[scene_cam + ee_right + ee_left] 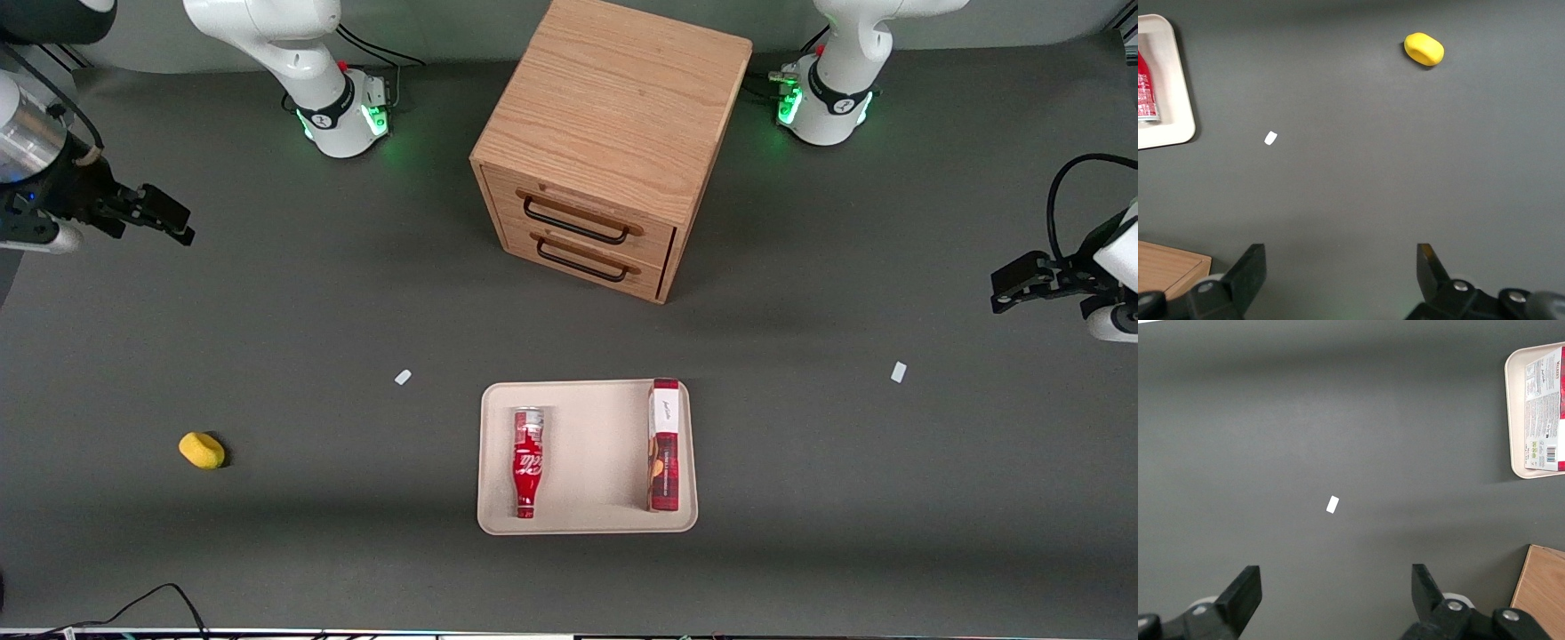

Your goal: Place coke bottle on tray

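Observation:
The red coke bottle [527, 460] lies on its side in the cream tray [588, 524], silvery base toward the cabinet and neck toward the front camera. Part of the bottle [1146, 93] and a corner of the tray [1171, 133] also show in the right wrist view. My right gripper [164, 220] hangs above the table at the working arm's end, well away from the tray. Its fingers [1250, 270] are spread wide apart with nothing between them.
A flat red-and-white box [664, 444] stands on edge in the tray beside the bottle. A wooden two-drawer cabinet [605, 142] stands farther from the front camera than the tray. A yellow lump [202, 450] lies toward the working arm's end. Two white markers [403, 377] [898, 372] lie on the dark table.

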### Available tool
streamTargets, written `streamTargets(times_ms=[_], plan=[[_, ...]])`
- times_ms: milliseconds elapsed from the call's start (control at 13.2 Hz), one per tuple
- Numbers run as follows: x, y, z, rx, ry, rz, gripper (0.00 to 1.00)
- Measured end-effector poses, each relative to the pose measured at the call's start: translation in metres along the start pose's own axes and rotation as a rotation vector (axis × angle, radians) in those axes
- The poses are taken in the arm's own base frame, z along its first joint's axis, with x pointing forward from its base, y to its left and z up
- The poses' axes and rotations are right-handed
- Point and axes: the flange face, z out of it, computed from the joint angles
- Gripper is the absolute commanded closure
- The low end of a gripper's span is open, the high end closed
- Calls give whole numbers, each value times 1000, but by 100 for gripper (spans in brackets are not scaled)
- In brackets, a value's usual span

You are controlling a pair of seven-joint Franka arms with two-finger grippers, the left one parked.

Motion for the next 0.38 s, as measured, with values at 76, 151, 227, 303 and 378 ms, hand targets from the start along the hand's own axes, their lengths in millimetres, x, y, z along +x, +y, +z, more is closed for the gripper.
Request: streamTargets(times_ms=[76, 151, 227, 303, 378], plan=[[-1, 0, -2, 3, 8, 0, 0], [1, 0, -2, 5, 16, 1, 0], [2, 0, -2, 8, 18, 1, 0], [3, -1, -1, 14, 18, 1, 0], [4, -2, -2, 23, 17, 2, 0]])
